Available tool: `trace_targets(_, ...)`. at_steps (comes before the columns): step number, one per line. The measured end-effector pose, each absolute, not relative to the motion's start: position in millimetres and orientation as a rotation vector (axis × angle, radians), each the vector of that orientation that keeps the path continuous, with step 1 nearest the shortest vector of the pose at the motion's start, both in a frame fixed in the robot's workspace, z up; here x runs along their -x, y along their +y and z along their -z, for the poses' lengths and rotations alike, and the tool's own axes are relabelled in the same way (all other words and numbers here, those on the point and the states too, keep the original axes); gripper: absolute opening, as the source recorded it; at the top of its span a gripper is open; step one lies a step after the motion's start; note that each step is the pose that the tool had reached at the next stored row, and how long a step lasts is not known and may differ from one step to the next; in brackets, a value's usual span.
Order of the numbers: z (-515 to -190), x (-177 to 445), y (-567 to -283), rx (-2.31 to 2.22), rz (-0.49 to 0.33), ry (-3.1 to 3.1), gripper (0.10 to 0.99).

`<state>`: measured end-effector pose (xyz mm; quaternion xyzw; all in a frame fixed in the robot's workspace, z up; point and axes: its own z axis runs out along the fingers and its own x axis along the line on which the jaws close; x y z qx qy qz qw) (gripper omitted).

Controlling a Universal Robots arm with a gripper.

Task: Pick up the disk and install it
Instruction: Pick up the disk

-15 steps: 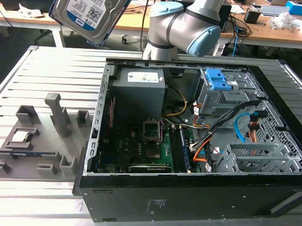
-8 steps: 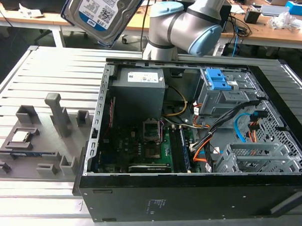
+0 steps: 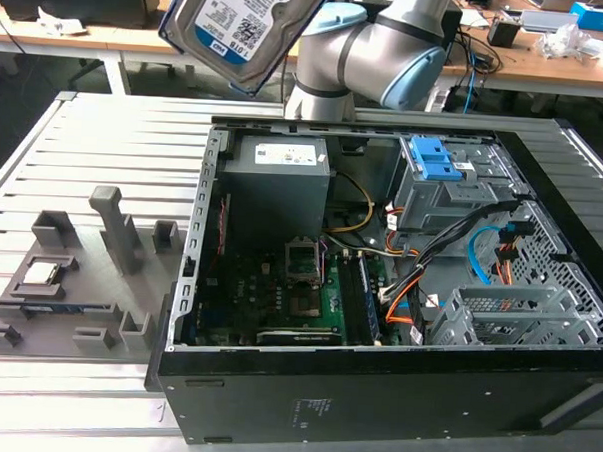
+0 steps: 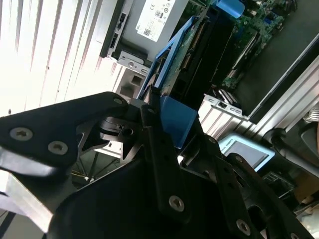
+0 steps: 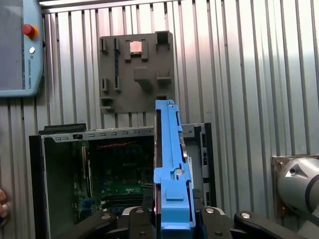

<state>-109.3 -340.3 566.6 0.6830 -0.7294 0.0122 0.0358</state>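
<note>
At the exterior view's left, a grey fixture plate [image 3: 64,286] lies on the slatted metal table [image 3: 105,137]. A small square chip [image 3: 41,272] sits in one of its pockets.

Next along, high above the table, is the disk [image 3: 240,23], clear of everything below. It hangs over the rear corner of the open computer case [image 3: 374,389] on the exterior view's left. The disk is tilted, with its white-and-blue label turned toward that camera and one corner lowest. Its upper part is cut off there, so I cannot tell its long axis from that side.

In the first wrist view the disk [image 5: 169,164] is seen edge-on, its blue frame facing the lens. Its long axis runs straight out from my gripper [image 5: 172,215], and the free short end points away from me.

My jaws are closed onto the disk near its other short end, with a black finger on each side. They seem to press its two broad faces. The second wrist view shows the same hold, my gripper [image 4: 164,127] on the disk [image 4: 180,117].

Further right in the exterior view stands my arm [image 3: 369,59]. Below it, inside the case, are the power supply [image 3: 276,180], then the blue-fronted drive cage [image 3: 439,172], then a grey cage [image 3: 508,315].
</note>
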Motion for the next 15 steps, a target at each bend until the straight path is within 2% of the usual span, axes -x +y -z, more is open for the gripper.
trace_targets(15,-567,49,-340,-2.098,-0.037,-2.24,0.369)
